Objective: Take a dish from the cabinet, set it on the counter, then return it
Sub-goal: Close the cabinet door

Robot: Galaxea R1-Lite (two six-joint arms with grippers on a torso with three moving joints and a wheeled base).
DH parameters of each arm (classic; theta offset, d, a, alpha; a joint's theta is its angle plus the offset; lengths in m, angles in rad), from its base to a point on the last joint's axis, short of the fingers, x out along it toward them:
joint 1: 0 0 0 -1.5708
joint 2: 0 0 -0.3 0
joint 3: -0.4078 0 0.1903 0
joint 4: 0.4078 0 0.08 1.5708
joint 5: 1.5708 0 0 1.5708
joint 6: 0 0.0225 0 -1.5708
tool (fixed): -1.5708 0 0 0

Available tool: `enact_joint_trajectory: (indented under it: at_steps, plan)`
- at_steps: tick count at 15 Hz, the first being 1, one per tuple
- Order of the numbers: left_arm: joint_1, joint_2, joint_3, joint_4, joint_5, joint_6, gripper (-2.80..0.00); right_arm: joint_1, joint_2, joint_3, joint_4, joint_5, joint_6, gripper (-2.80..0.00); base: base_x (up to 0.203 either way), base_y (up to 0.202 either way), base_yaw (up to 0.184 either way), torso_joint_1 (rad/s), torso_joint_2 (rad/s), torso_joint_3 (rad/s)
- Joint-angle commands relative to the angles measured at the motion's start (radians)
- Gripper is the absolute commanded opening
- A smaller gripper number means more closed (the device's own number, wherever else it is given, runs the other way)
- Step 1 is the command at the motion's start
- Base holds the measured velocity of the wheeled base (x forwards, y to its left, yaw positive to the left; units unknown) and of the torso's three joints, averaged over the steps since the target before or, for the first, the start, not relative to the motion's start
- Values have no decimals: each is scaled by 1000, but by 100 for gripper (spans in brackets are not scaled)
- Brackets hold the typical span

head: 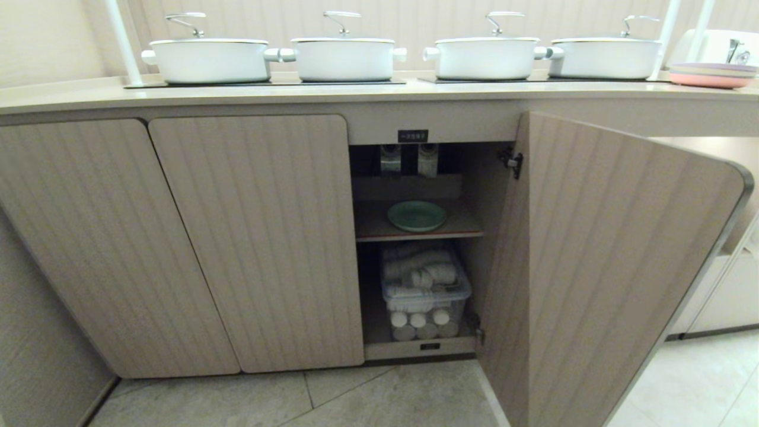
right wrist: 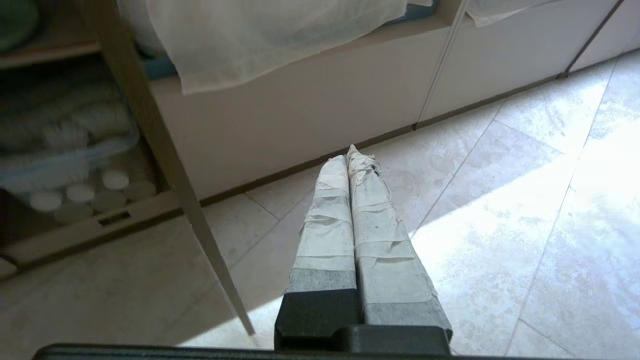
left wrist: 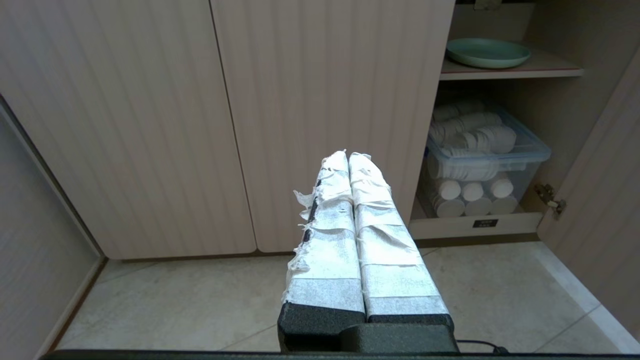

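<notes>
The mint-green dish (head: 417, 215) lies flat on the wooden shelf inside the cabinet (head: 255, 237), whose right-hand ribbed door (head: 605, 267) stands swung open. The dish (left wrist: 487, 53) also shows in the left wrist view. The cream counter (head: 379, 92) runs across the top. Neither arm shows in the head view. My left gripper (left wrist: 348, 156) is shut and empty, low in front of the closed doors. My right gripper (right wrist: 348, 155) is shut and empty, over the tiled floor to the right of the open door's edge (right wrist: 165, 165).
Four white lidded pots (head: 344, 56) stand on the counter's black panels. Stacked pink and lilac plates (head: 711, 76) sit at its far right. Under the shelf is a clear tub of white rolls (head: 424, 293). A white cloth (right wrist: 270, 35) hangs over a niche.
</notes>
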Motion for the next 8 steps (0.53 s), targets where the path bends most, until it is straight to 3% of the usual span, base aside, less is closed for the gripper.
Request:
enact_joint_trajectory:
  at_steps: [1, 5, 8]
  plan:
    - [0, 0, 0, 0, 0, -1, -280, -7, 135, -74, 2, -1, 38, -280, 0, 0, 0, 0, 0, 0]
    - [0, 0, 0, 0, 0, 0, -280, -13, 278, -234, 18, 7, 216, -280, 0, 0, 0, 0, 0, 0]
    - [0, 0, 0, 0, 0, -1, -280, -53, 354, -322, 123, 40, 337, -280, 0, 0, 0, 0, 0, 0]
